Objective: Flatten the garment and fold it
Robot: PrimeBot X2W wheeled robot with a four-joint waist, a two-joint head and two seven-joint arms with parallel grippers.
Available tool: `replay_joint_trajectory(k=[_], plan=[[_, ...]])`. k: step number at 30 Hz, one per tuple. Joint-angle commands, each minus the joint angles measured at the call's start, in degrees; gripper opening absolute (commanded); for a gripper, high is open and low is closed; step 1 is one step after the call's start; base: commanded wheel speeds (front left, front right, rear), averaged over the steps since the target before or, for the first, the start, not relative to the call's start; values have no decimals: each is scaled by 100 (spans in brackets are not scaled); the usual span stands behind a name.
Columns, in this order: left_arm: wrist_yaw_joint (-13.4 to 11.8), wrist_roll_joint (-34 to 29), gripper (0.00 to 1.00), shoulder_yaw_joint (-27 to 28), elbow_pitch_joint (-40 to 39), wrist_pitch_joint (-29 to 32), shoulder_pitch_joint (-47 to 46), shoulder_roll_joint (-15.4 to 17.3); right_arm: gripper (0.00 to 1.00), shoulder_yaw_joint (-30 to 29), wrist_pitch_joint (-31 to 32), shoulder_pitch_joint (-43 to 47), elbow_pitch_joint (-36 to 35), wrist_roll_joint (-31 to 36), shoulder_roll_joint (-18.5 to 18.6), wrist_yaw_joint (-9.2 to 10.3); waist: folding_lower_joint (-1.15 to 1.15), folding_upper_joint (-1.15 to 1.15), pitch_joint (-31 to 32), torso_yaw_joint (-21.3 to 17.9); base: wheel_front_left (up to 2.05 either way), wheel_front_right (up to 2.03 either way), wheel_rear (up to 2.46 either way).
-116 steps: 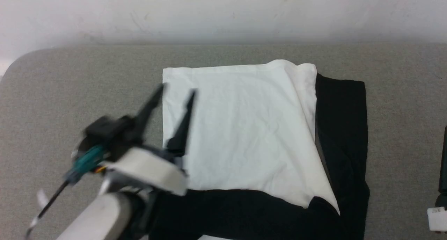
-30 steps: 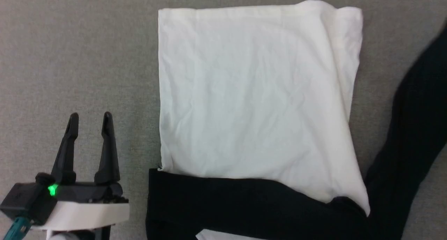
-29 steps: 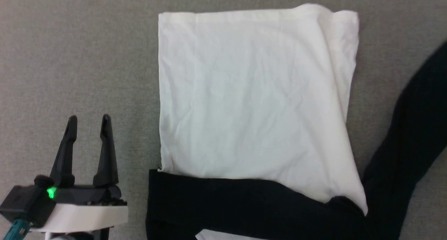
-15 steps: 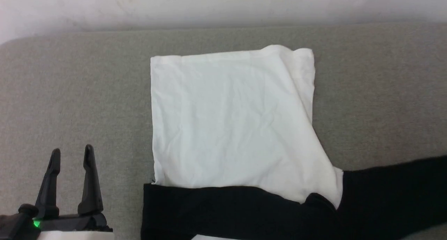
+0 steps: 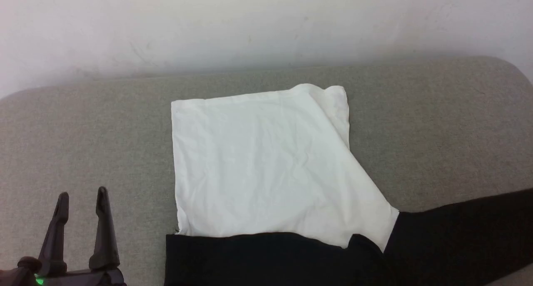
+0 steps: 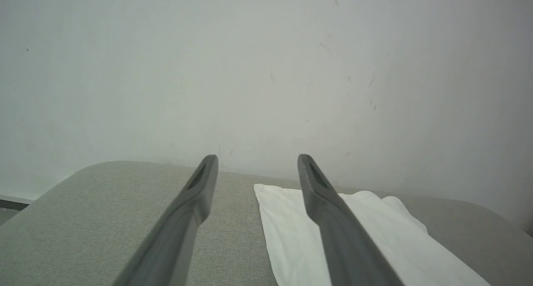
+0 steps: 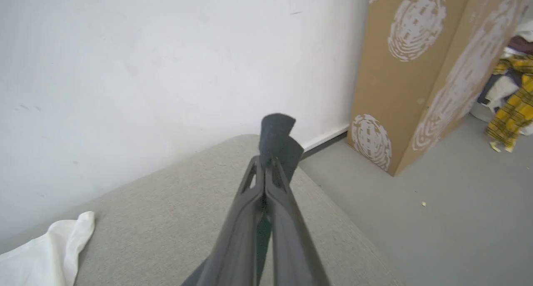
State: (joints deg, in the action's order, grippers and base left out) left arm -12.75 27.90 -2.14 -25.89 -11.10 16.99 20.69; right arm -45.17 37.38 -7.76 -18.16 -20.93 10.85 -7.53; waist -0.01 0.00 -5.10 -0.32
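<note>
head view. we find the garment (image 5: 266, 165) lying on a grey padded surface (image 5: 83, 123), about mid-way along it. its white panel lies flat and roughly square, lightly creased, with the far right corner folded over. a black band runs along the near edge of the white panel. a black section (image 5: 458, 236) stretches from the near right corner out past the right edge of the view. a pale wall (image 5: 250, 23) rises behind the far edge of the surface. the left gripper (image 5: 82, 193) sits at the near left, beside the garment but apart from it. its two fingers are spread and nothing lies between them.

left wrist view. we note the left gripper's fingers standing wide apart and empty above the grey surface. the white panel lies to the right, partly behind the right finger, and neither finger touches it. the wall stands beyond.

right wrist view. the right gripper (image 7: 264, 163) has its fingers pressed together on a fold of the garment's black cloth. a tab of that cloth sticks out past the tips. the gripper is above the right end of the padded surface. a white corner of the garment shows at the near left. to the right, cardboard panels (image 7: 399, 78) with white prints stand on a grey floor (image 7: 416, 219) against the wall. a yellow checked cloth (image 7: 510, 107) lies at the far right.
</note>
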Motion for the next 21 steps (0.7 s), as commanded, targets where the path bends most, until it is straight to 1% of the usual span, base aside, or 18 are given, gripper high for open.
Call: replay_joint_trajectory(k=[1,7,11,15,21], plan=[[-37,25,100,25,-34,8,77,31,0,207,31,9,-119,-71,-36,4,1,0,73,12,0,0,0],[-67,36,100,53,-89,24,126,51,0,1692,250,-23,-777,-266,-303,4,1,0,121,192,0,0,0],[-63,57,100,41,-77,36,150,56,0,2893,384,11,-993,-224,-531,4,1,0,167,345,0,0,0],[-47,78,100,1,-51,41,138,47,0,4084,461,60,-914,-161,-682,4,1,0,183,519,0,0,0],[-13,99,100,-90,23,49,96,26,0,5620,239,-119,-323,-147,-781,4,1,0,189,786,0,0,0]])
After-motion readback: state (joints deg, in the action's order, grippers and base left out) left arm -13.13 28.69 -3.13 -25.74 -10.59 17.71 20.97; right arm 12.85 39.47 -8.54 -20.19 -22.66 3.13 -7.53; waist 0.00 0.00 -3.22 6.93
